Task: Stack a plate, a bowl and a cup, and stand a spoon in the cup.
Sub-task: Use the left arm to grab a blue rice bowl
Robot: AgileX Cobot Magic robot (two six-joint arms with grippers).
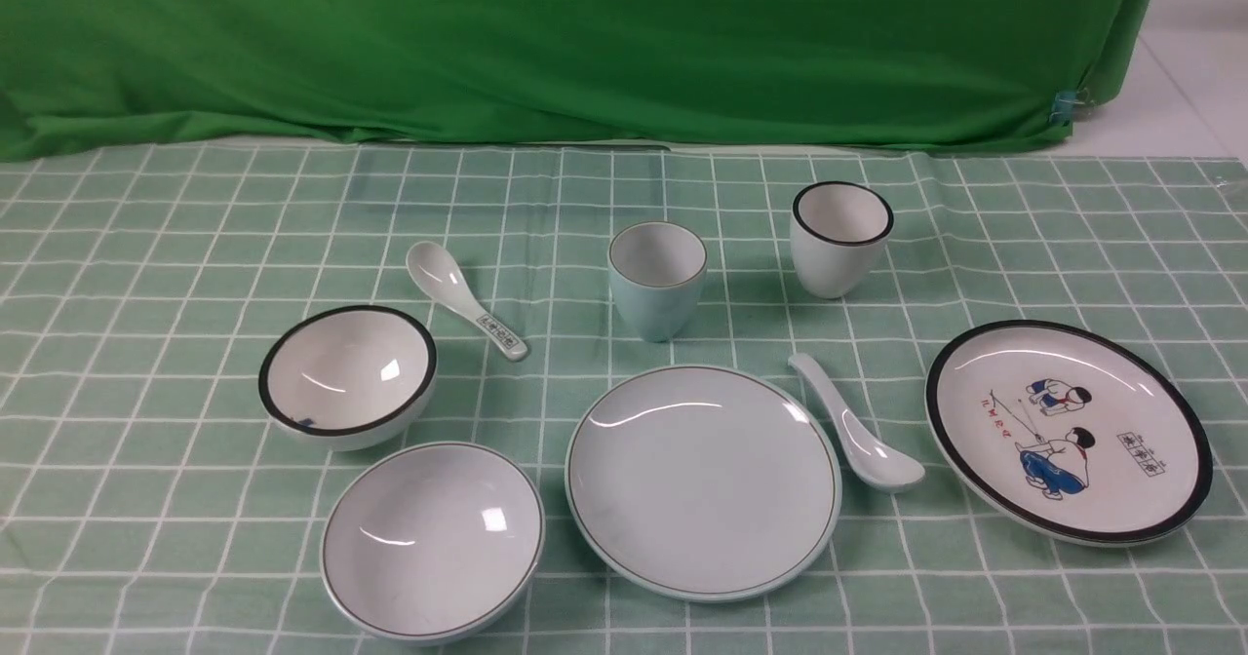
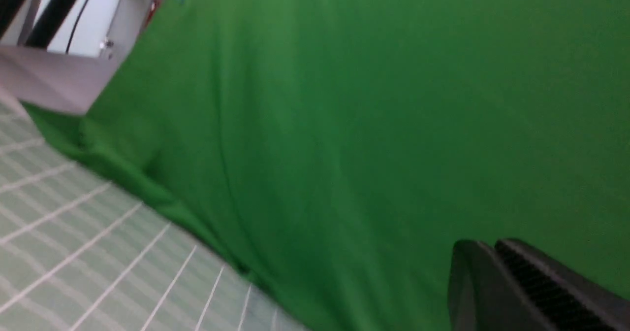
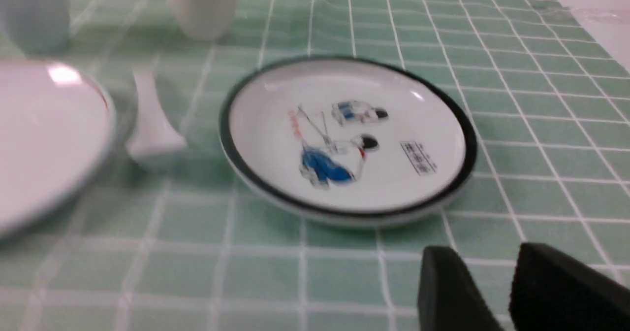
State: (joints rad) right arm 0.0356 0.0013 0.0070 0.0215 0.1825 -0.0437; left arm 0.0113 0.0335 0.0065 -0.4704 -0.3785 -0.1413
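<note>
Front view: the plain plate (image 1: pixel 703 482) lies on the desk (image 1: pixel 1004 597) at lower centre; the wide shallow bowl (image 1: pixel 433 540) stands at lower left, separate from it. The pale blue cup (image 1: pixel 657 283) is upright at upper centre. The plain ceramic spoon (image 1: pixel 858 429) lies right of centre, just beside the plain plate. Left wrist view: the left claw (image 2: pixel 493 245), lower right of the frame, is closed and empty, facing the green cloth (image 2: pixel 344 124). Right wrist view: the right claw (image 3: pixel 480 249), lower right, is parted and empty; the black-rimmed cartoon plate (image 3: pixel 349 134) occupies the centre.
</note>
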